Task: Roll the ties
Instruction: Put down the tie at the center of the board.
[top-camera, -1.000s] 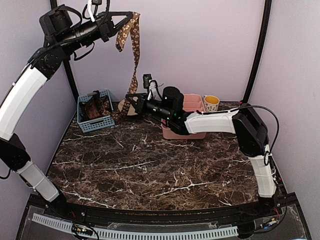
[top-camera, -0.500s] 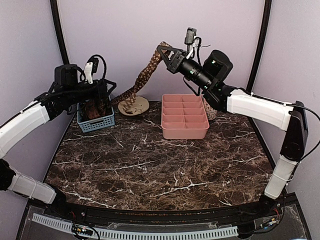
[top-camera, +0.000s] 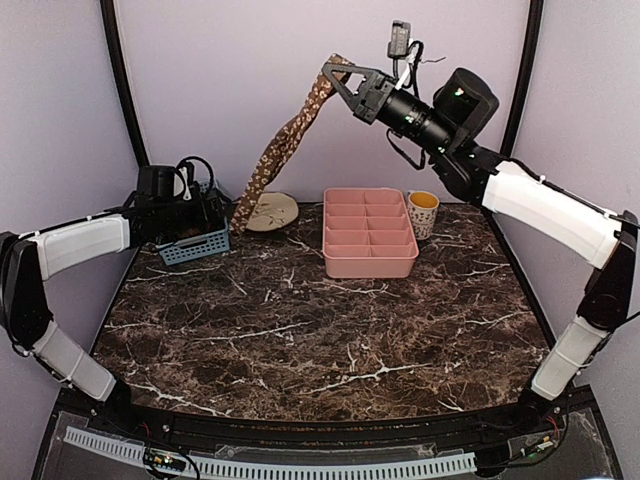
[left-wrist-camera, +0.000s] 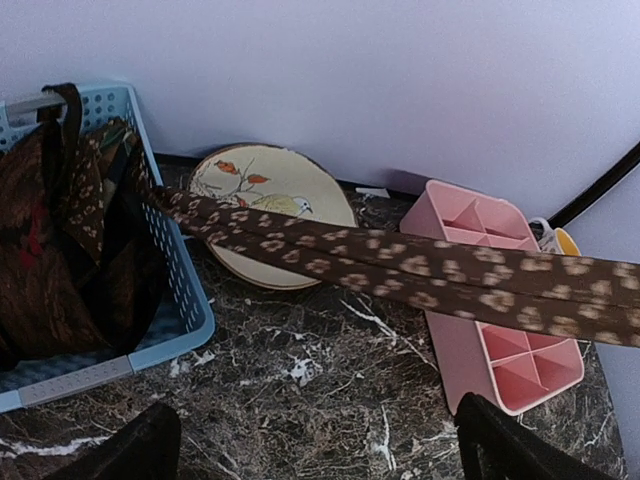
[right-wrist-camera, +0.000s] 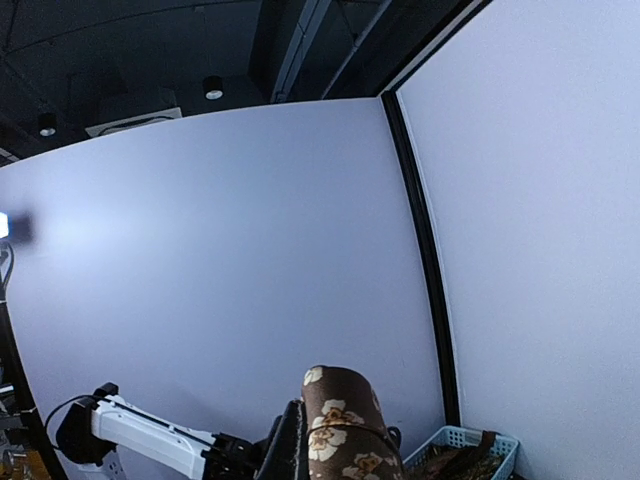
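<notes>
Right hand (top-camera: 338, 75) higher, long dotted brown tie (top-camera: 285, 145) seemingly in grip.

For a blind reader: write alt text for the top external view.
The right arm's fingers, raised high at the back, pinch one end of a brown dotted tie that hangs slanting down to a blue basket at back left, where the left arm's fingers hover. A pink compartment tray, a mug and a round plate sit on the marble table.
</notes>
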